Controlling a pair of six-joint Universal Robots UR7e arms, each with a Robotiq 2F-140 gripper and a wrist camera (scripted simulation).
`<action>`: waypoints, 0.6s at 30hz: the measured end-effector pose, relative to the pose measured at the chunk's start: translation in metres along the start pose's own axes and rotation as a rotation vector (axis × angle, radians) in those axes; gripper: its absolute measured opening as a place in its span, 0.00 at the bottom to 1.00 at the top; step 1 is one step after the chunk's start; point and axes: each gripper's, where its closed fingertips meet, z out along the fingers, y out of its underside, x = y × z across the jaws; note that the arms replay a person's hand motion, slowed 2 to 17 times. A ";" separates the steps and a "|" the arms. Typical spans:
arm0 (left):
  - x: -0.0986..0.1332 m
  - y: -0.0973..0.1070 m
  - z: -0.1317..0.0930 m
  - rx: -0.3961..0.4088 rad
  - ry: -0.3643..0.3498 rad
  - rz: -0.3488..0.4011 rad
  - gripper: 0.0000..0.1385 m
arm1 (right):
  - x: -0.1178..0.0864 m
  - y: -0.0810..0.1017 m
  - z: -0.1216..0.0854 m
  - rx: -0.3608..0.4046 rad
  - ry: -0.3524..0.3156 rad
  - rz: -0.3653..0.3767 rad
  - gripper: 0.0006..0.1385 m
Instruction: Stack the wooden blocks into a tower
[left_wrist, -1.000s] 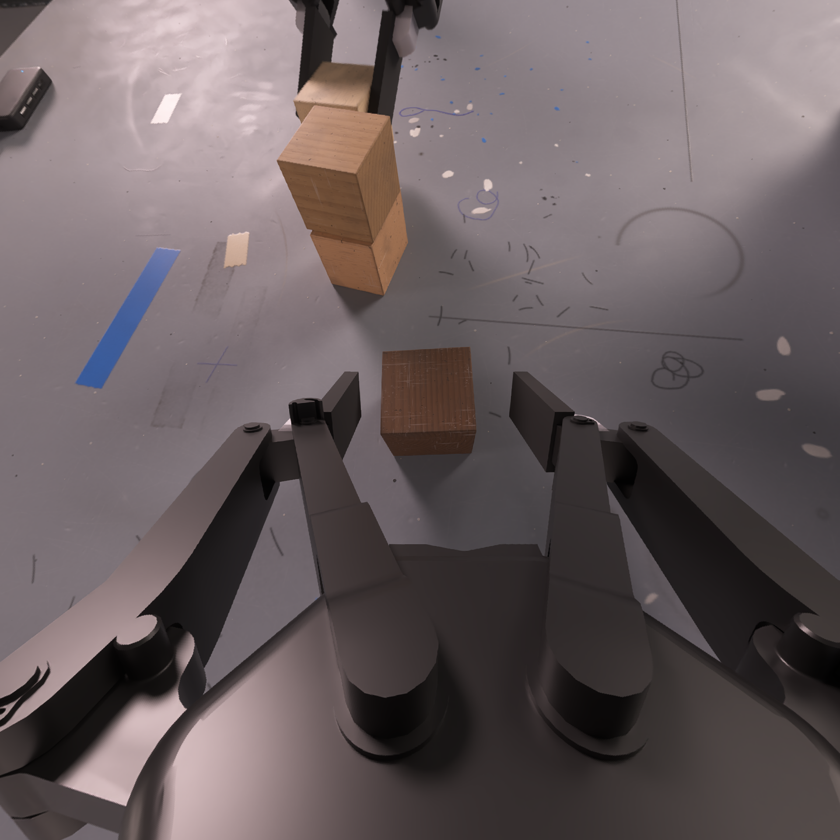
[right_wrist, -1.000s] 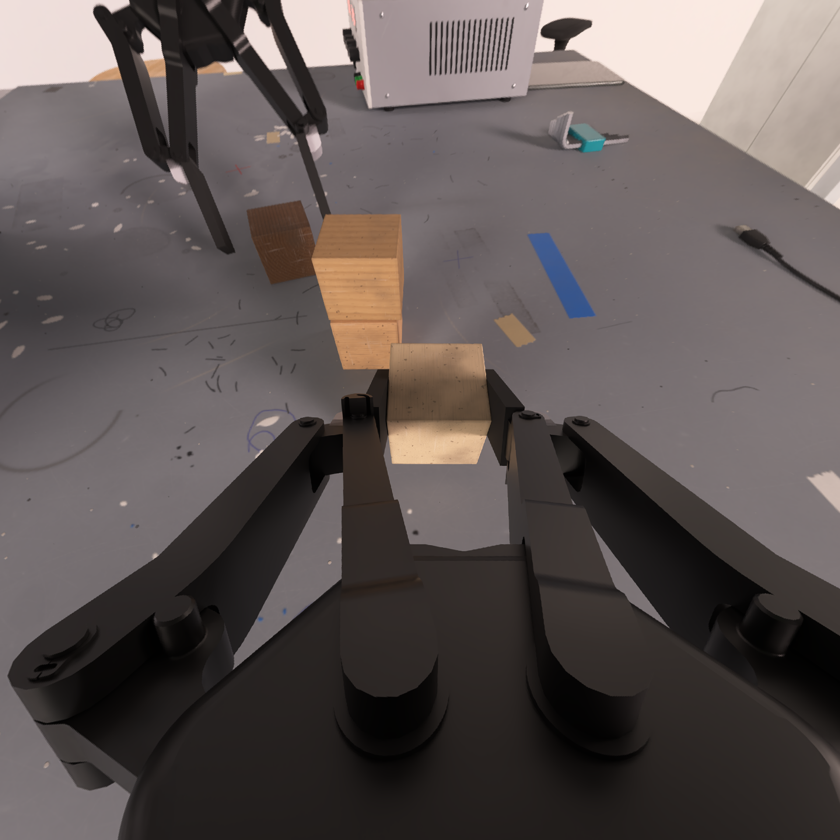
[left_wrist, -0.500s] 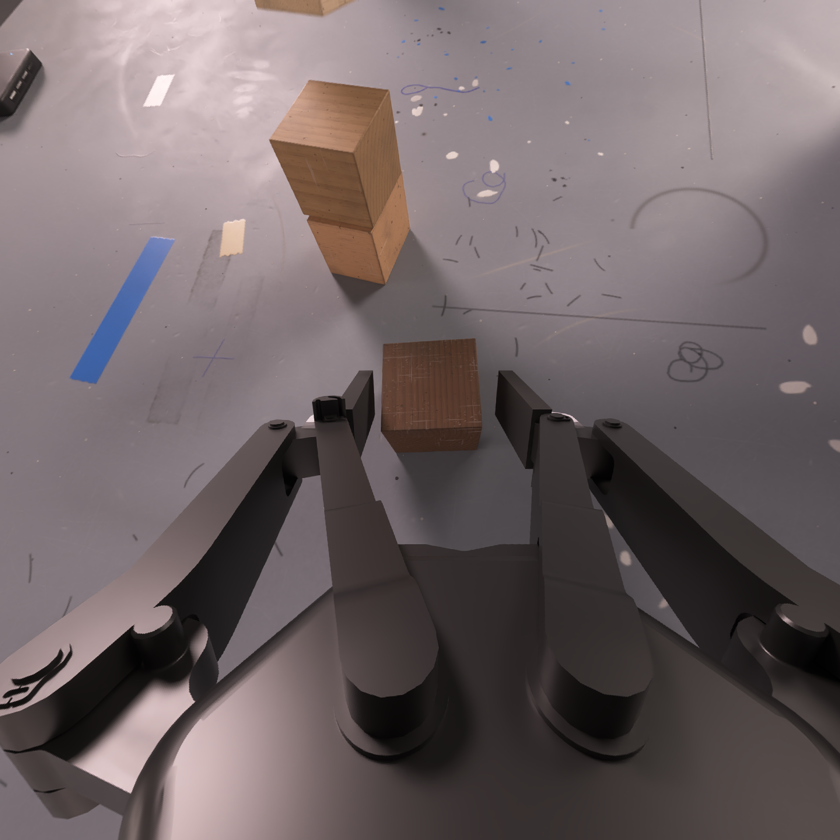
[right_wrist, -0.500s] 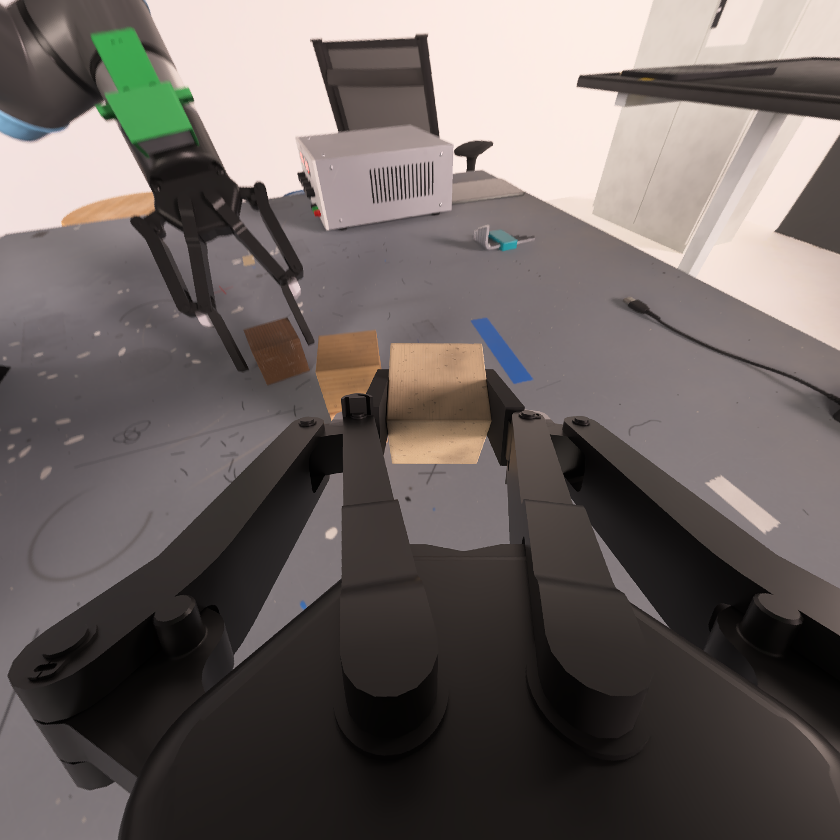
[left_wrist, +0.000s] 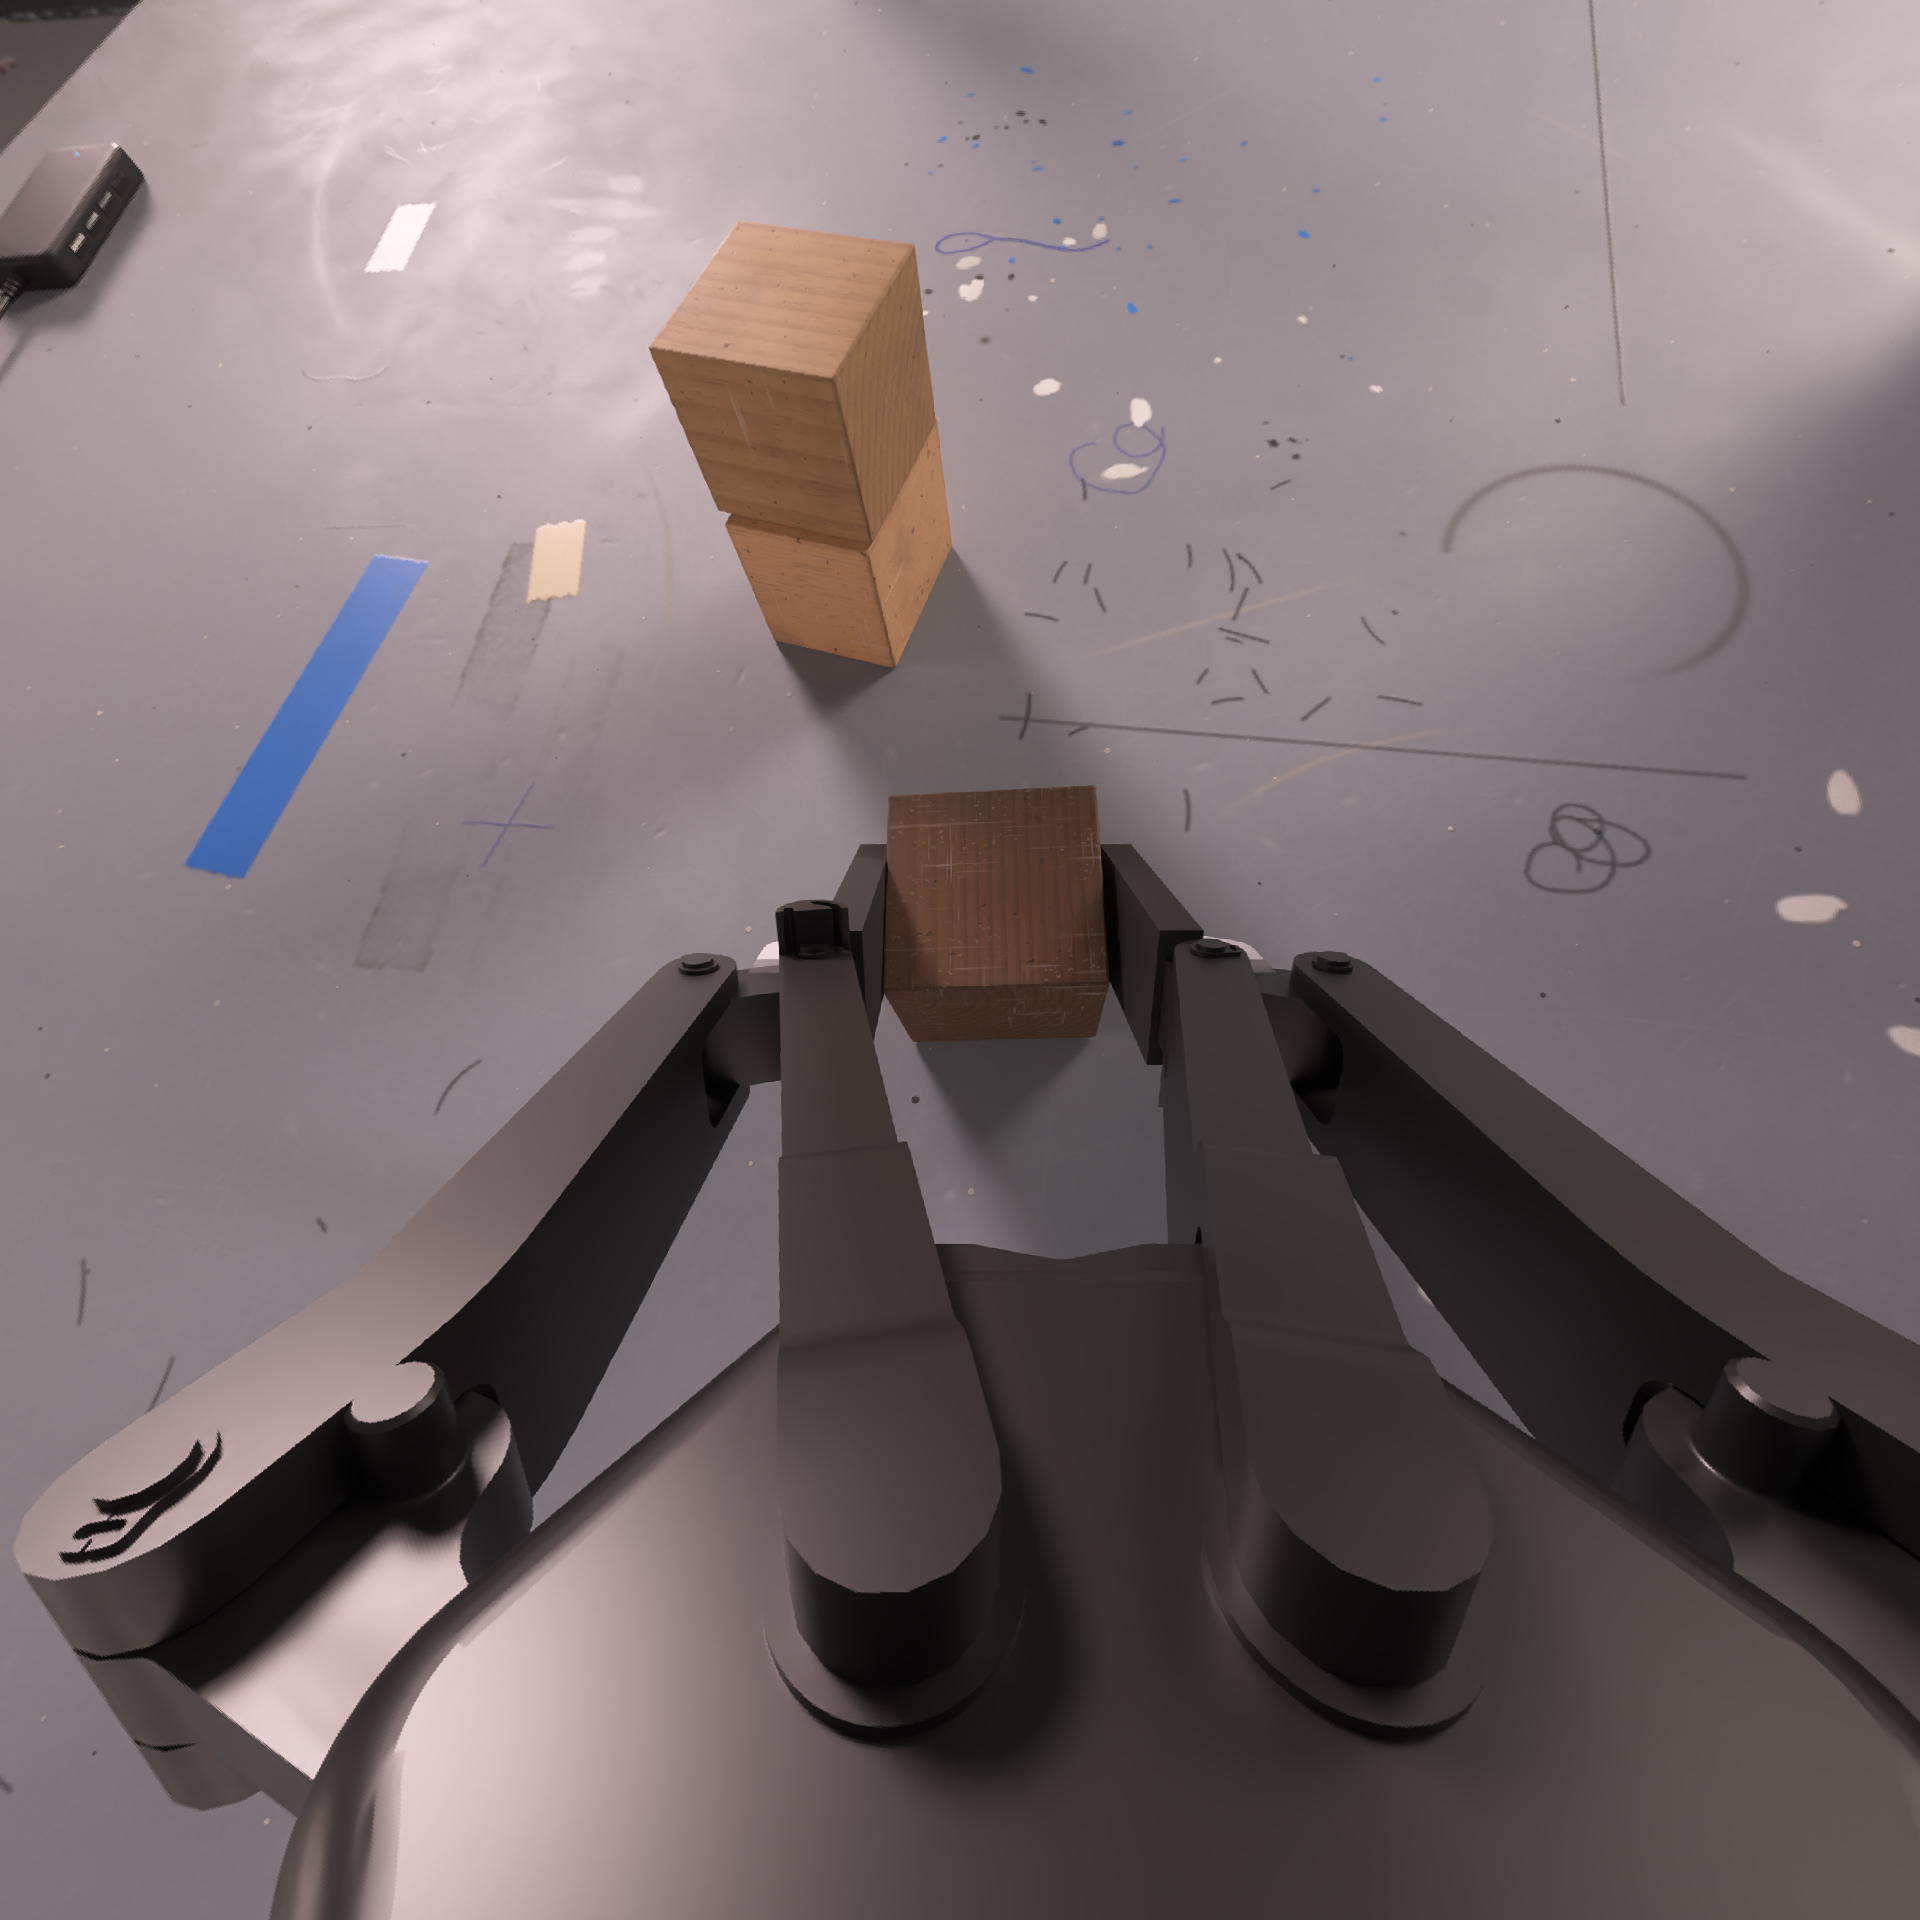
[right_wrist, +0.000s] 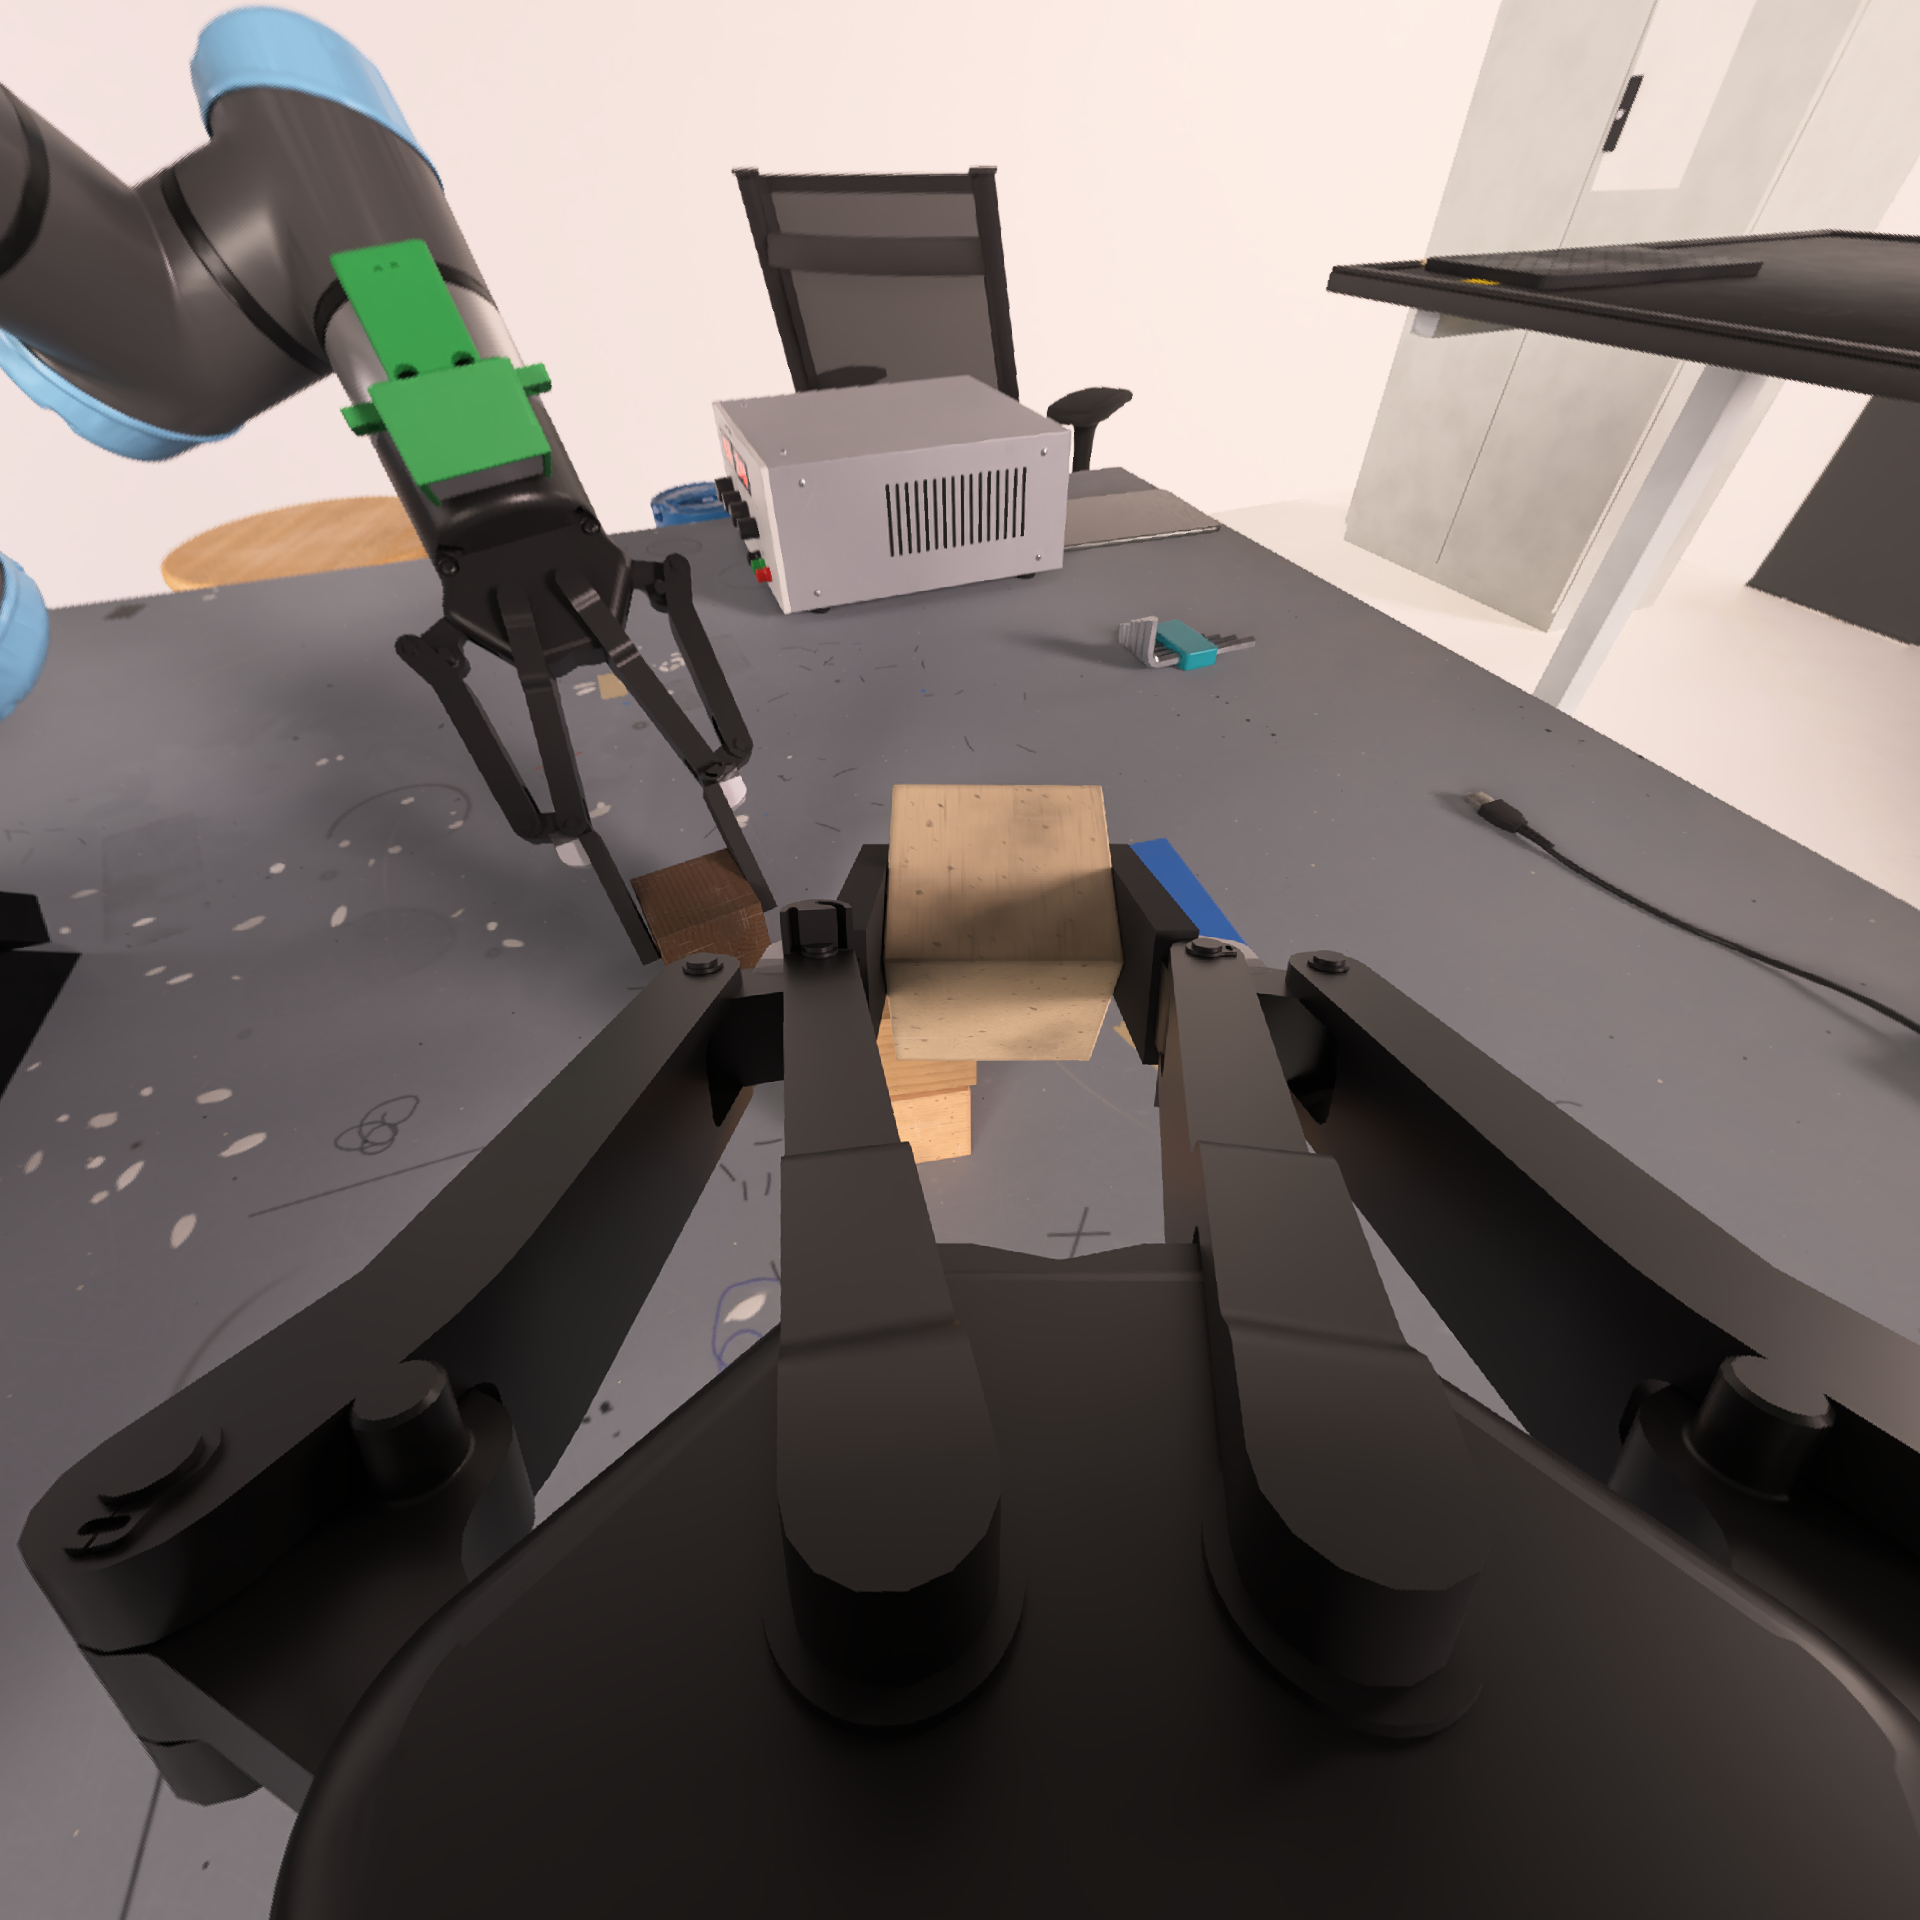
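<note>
In the left wrist view my left gripper (left_wrist: 995, 914) is shut on a dark brown wooden block (left_wrist: 992, 904) that rests on the grey table (left_wrist: 1455, 260). Beyond it stands a stack of two light brown blocks (left_wrist: 821, 457). In the right wrist view my right gripper (right_wrist: 1000, 925) is shut on a pale wooden block (right_wrist: 997, 914) and holds it high above the table. Part of the two-block stack (right_wrist: 930, 1112) shows below it. The left gripper and the dark brown block (right_wrist: 701, 914) show to the left in that view.
A blue tape strip (left_wrist: 307, 717) and a beige tape piece (left_wrist: 556, 561) lie left of the stack. A black box (left_wrist: 68, 213) sits at far left. A grey power supply (right_wrist: 894, 488), a teal tool (right_wrist: 1179, 644), a black cable (right_wrist: 1662, 914) and a chair (right_wrist: 883, 281) lie farther off.
My left gripper has closed on the dark brown block. My right gripper has risen with the pale block and tilted up, moving out of the left wrist view.
</note>
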 end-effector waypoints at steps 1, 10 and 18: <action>0.000 -0.001 0.000 0.003 0.002 -0.001 0.38 | -0.003 -0.001 0.003 -0.011 0.004 -0.010 0.37; 0.001 -0.007 -0.006 0.042 0.010 -0.011 0.38 | -0.020 -0.003 0.021 -0.102 0.043 -0.076 0.37; 0.002 -0.006 -0.007 0.048 0.011 -0.013 0.38 | -0.028 -0.002 0.033 -0.131 0.058 -0.061 0.37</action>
